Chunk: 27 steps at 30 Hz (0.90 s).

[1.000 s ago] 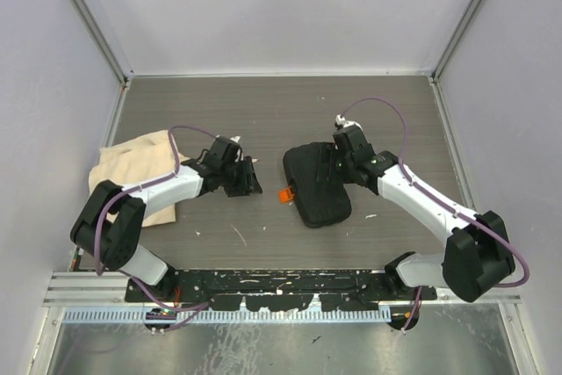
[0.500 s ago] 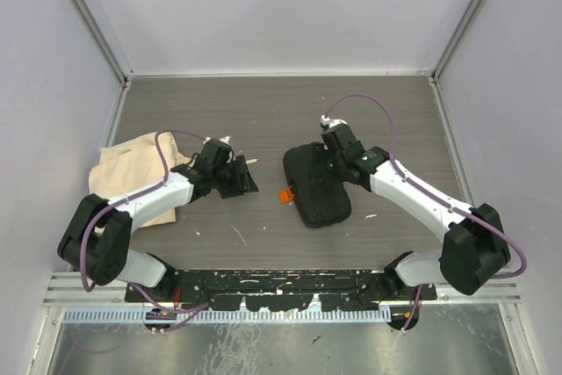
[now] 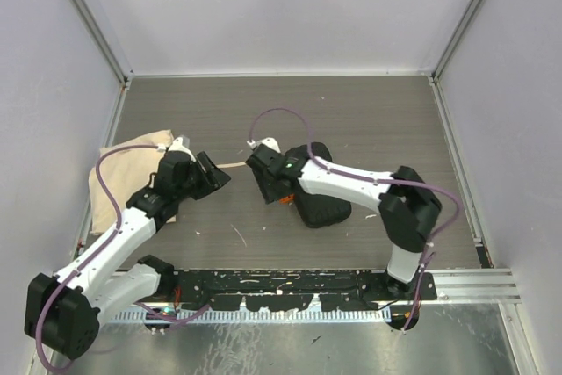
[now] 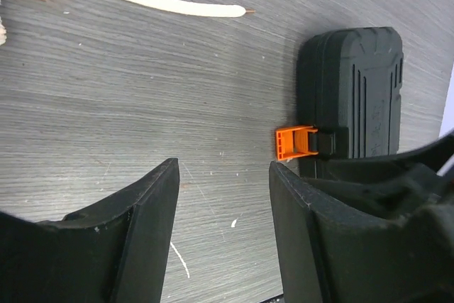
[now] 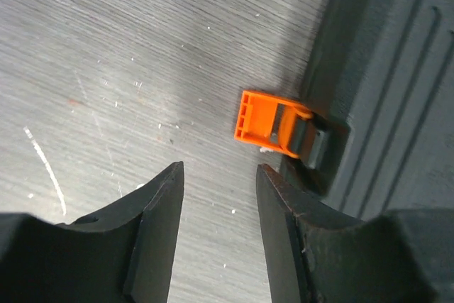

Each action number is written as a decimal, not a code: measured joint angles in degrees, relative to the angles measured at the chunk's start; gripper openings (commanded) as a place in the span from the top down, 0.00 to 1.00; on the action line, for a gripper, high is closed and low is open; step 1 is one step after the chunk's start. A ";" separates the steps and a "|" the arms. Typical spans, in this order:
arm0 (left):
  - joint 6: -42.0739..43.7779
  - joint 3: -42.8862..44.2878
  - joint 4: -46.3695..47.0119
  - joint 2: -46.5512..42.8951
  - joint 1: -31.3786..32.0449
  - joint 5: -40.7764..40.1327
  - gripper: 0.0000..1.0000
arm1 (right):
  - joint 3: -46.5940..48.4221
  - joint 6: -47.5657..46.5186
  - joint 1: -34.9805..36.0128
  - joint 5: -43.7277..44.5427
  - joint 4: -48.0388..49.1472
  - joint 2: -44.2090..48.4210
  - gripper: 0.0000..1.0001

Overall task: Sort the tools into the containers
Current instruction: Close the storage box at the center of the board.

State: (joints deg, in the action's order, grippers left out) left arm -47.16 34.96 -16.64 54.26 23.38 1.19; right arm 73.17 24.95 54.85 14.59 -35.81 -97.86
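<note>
Although the black tool case (image 3: 327,204) lies shut on the surface (image 3: 351,120) a little right of centre, no tools show in any view, so I cannot tell whether they are already inside it or inside the beige cloth bag (image 3: 132,160) at the left edge. The right arm reaches across the case. The right pincer (image 3: 266,186) hangs just beside the case's left edge with its fingers apart and nothing between them. The wrist view shows the orange latch (image 5: 273,127) sticking out from the case side just ahead of the gap.

The main hazard is that latch. If the right pincer comes down slightly off line, a finger is likely to catch the tab or the case wall and shove the whole case across the surface, since nothing pins the case down. Closing on the latch at an angle could also snap it shut or twist it.

The left pincer (image 3: 211,175) is also spread and empty, over bare wood between the bag and the case, and it points toward the same latch. Both arms are crowding one small patch, so a move by either risks a knock between them. The bag's thin pale drawstring (image 3: 233,165) lies between them and could be swept along or jammed under a finger.
</note>
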 measured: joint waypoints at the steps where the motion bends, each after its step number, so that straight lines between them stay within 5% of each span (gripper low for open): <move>1: -0.02 -0.26 -0.07 -0.39 -0.11 -0.11 0.47 | 1.53 0.02 0.57 0.72 -0.90 -2.38 0.51; 9: -0.31 -2.89 -1.20 0.04 -0.15 0.33 0.48 | 9.88 -0.39 2.47 5.77 -5.88 -14.58 0.60; 27: -0.48 -3.39 -0.92 1.46 -0.15 1.68 0.48 | 12.57 -0.61 2.43 8.81 -9.46 -19.45 0.65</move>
State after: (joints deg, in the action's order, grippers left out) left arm -47.64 31.57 -17.56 55.72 23.22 2.87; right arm 85.73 24.34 57.28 23.40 -45.28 -117.32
